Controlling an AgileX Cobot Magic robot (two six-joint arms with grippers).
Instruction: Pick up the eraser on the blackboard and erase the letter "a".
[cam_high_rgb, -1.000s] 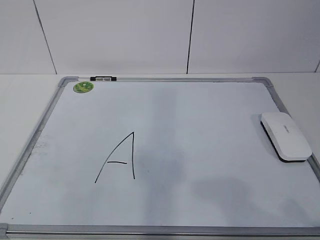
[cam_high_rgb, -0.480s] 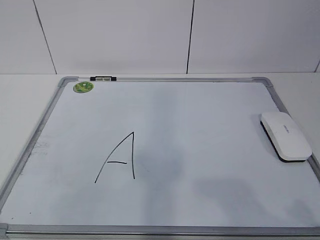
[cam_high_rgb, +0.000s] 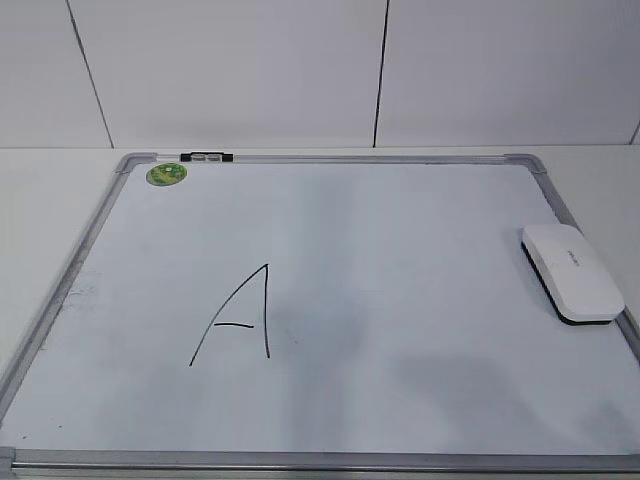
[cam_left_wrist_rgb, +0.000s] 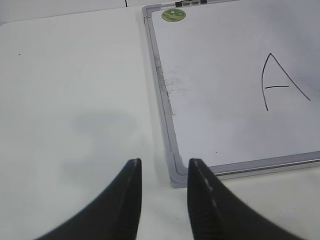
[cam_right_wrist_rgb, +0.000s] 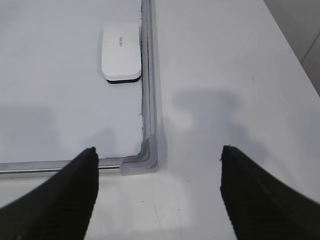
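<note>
While both arms sit off the whiteboard (cam_high_rgb: 400, 230), I read the step as the approach to the eraser (cam_high_rgb: 572, 272). It lies flat on the board at about 3 o'clock in the exterior view, long side hard against the right frame rail, felt side down. Nothing is touching it.

Right tool (cam_right_wrist_rgb: 157, 182) is spread wide and empty, hovering over the bare surface (cam_right_wrist_rgb: 225, 75) just outside the board's near right corner; the eraser is ahead at 11 o'clock in its wrist view. Left tool (cam_left_wrist_rgb: 164, 192) has its jaws narrowly apart, empty, near the board's near left corner.

Only marking I can see is the capital "A" (cam_high_rgb: 235, 315), left of board centre. No lowercase "a" shows in any view, so I judge that stroke to be the target.

Plan: take the right arm. Pinch across the eraser's short width, but the rail blocks the outer finger, so I'd come down slightly inboard or nudge it off the rail. Keep it level so the felt lands flat.

Green magnet (cam_high_rgb: 167, 175) at 11 o'clock, out of the way.
</note>
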